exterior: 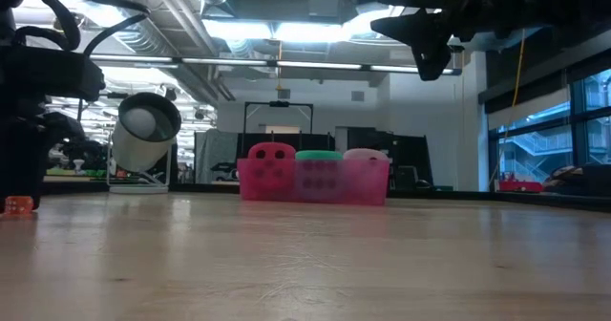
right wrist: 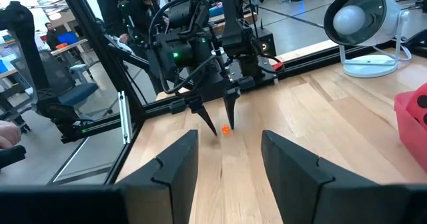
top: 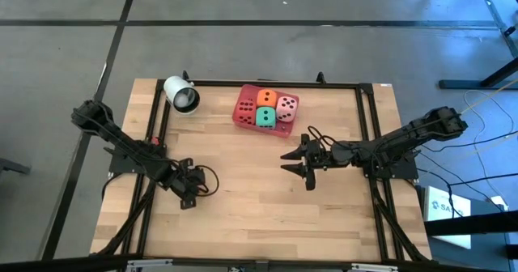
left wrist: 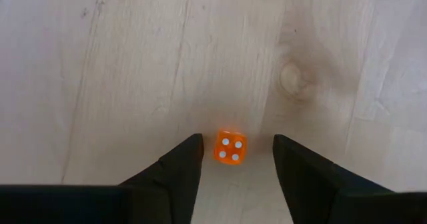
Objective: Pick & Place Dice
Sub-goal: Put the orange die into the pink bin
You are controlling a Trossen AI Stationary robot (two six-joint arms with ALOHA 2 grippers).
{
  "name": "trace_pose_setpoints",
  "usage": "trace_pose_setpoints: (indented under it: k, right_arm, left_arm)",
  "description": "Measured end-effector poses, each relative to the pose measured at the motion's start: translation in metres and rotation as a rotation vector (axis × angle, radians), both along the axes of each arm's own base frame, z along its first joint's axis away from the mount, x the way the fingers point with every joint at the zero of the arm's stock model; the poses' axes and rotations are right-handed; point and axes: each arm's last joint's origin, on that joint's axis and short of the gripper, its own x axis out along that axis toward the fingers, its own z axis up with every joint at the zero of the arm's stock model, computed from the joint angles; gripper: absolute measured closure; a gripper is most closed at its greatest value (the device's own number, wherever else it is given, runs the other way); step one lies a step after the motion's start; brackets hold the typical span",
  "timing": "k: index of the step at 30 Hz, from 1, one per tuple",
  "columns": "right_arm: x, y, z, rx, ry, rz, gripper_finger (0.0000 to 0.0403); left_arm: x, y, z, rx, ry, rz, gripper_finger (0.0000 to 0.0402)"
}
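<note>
We are at the pick: our left gripper hangs low over the table's left side toward its front edge, jaws partly open and holding nothing, with a tiny orange die lying on the wood between the fingertips. Our right gripper waits above the table's middle, jaws partly open and empty, while four larger dice sit in the pink tray by the back edge. Next, we judge, the left jaws must settle around the die and close squarely.
</note>
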Motion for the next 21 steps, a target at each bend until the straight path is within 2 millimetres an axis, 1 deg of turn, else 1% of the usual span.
trace_pose_setpoints:
  k: [11, 17, 21]
  right_arm:
    - [0.0, 0.0001, 0.0001, 0.0, 0.0, 0.003, 0.0238]
    - [0.0, 0.0001, 0.0001, 0.001, 0.0, 0.004, 0.0238]
    - [0.0, 0.0003, 0.0001, 0.001, 0.0, 0.008, 0.0238]
  left_arm:
    - [-0.0003, 0.0003, -0.0005, 0.002, 0.004, 0.001, 0.0305]
    - [-0.0003, 0.0, -0.0005, -0.006, 0.006, -0.002, 0.0341]
    - [-0.0004, -0.0001, -0.0005, -0.01, 0.009, -0.003, 0.0359]
